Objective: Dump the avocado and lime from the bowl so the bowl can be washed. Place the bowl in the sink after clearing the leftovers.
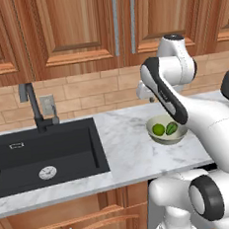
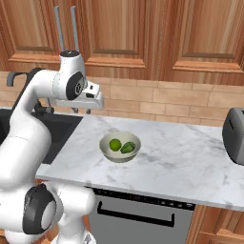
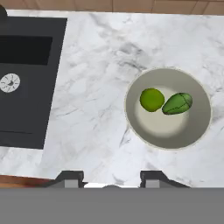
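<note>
The bowl [image 3: 168, 108] is seen on the counter [image 3: 92, 109], with the lime [image 3: 152, 99] and avocado [image 3: 176, 103] touching inside. The sink [image 1: 45, 152] lies well left. Farther up, the gripper [image 2: 82, 110] is held with fingers apart, gripping nothing

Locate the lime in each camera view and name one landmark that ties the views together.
Left base view: the lime lies in the bowl, right of centre, on the left of the avocado.
Right base view: the lime is near the centre, again left of the avocado.
Hand view: the lime is right of centre, in the bowl's left half.
Shared landmark: the black sink, left of the bowl.
</note>
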Motion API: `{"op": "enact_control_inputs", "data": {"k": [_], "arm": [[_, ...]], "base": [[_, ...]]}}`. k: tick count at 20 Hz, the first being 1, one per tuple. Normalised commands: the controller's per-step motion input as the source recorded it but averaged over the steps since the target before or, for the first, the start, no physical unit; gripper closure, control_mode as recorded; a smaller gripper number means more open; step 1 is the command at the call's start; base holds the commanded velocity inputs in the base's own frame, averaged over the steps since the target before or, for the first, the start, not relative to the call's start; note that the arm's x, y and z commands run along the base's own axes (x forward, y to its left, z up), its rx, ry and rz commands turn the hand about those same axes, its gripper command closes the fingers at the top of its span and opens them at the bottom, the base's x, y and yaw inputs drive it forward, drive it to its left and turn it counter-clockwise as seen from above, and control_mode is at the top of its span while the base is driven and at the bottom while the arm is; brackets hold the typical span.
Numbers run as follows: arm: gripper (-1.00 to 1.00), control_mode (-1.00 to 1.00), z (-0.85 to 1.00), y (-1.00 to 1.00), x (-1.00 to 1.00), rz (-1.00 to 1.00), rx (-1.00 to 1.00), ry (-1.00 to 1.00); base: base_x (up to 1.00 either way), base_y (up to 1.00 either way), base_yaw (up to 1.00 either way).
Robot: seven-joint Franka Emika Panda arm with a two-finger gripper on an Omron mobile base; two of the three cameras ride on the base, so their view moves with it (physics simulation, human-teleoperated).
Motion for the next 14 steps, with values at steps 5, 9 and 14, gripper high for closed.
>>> {"op": "enact_control_inputs", "data": {"k": [5, 9, 14], "arm": [[-1.00, -1.00, -0.19, -0.30, -0.33, -0.15, 0.02, 0.01], [-1.00, -1.00, -0.40, -0.92, -0.82, -0.36, 0.15, 0.00], [-1.00, -1.00, -0.59, -0.99, -0.40, -0.43, 0.16, 0.03]], "base": [[0.00, 0.00, 0.00], [0.00, 0.00, 0.00], [0.00, 0.00, 0.00]]}}
